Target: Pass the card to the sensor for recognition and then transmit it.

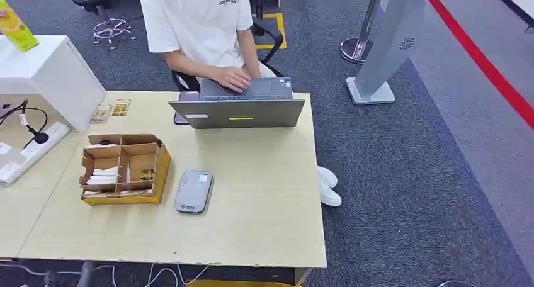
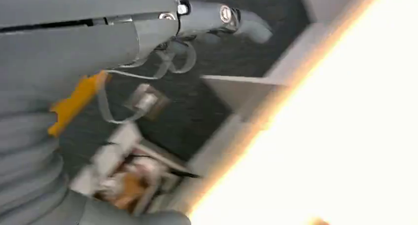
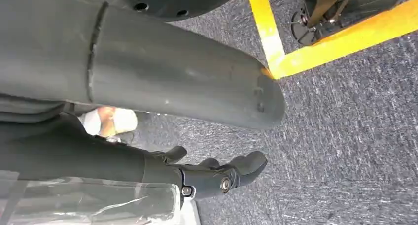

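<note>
A grey card sensor (image 1: pixel 193 191) lies flat on the wooden table (image 1: pixel 264 199), just right of a cardboard organiser box (image 1: pixel 160 164). White cards (image 1: pixel 104 175) are stacked in the box's front left compartment. In the left wrist view my left hand (image 2: pixel 212 18) hangs low beside the table's bright edge. Its fingers are stretched out and hold nothing, and the picture is blurred. My right hand (image 3: pixel 217 175) hangs over grey carpet with its fingers loosely apart and nothing in them.
A person (image 1: pixel 201 22) sits at the far side of the table, typing on a grey laptop (image 1: pixel 238 111). A white cabinet (image 1: pixel 47 73) and a power strip (image 1: pixel 31 151) are at the left. A grey kiosk stand (image 1: pixel 390 41) rises at the right, and yellow floor tape (image 3: pixel 276 47) crosses the carpet.
</note>
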Available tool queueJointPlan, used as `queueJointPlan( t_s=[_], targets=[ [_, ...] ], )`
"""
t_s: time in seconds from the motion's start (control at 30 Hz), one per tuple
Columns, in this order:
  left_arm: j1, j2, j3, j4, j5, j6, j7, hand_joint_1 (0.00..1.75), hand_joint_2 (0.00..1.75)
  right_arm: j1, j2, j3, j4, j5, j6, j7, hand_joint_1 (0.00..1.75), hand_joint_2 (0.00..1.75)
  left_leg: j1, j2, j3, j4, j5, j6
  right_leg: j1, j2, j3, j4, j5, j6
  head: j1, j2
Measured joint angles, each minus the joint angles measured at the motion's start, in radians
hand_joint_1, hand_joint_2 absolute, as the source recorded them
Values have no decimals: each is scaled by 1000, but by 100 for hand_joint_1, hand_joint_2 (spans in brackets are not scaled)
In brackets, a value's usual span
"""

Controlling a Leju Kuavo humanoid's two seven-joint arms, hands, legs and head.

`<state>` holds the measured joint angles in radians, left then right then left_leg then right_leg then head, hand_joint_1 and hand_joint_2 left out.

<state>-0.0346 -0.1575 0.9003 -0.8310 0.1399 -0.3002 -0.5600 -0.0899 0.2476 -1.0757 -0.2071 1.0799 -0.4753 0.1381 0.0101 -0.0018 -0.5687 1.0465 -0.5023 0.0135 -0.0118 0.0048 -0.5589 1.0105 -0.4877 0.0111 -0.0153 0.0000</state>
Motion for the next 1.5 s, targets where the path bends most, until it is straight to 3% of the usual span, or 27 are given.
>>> queueJointPlan(
  t_s=[0.6,0.93,1.13,1.5],
  targets=[
    [125,-126,-179,-604,278,6,-28,0,175,-15,19,-72,10,41,-47,19,0,0,0,1,0,0,0,0,0,0,0,-1,1,1,1,0],
    [229,-148,-280,-919,377,21,-88,0,175,-18,22,-99,11,48,-66,28,0,0,0,0,0,0,0,0,0,0,0,-1,1,1,1,0],
    [228,-145,-338,-1056,246,109,-111,0,175,-19,22,-99,11,62,-65,29,0,0,0,1,0,0,0,1,0,0,0,-1,2,2,1,0],
    [96,-98,-446,-1008,-48,255,-56,0,175,-20,22,-93,12,97,-45,29,0,0,0,1,0,1,2,3,0,1,0,-1,4,3,1,0]
  ],
)
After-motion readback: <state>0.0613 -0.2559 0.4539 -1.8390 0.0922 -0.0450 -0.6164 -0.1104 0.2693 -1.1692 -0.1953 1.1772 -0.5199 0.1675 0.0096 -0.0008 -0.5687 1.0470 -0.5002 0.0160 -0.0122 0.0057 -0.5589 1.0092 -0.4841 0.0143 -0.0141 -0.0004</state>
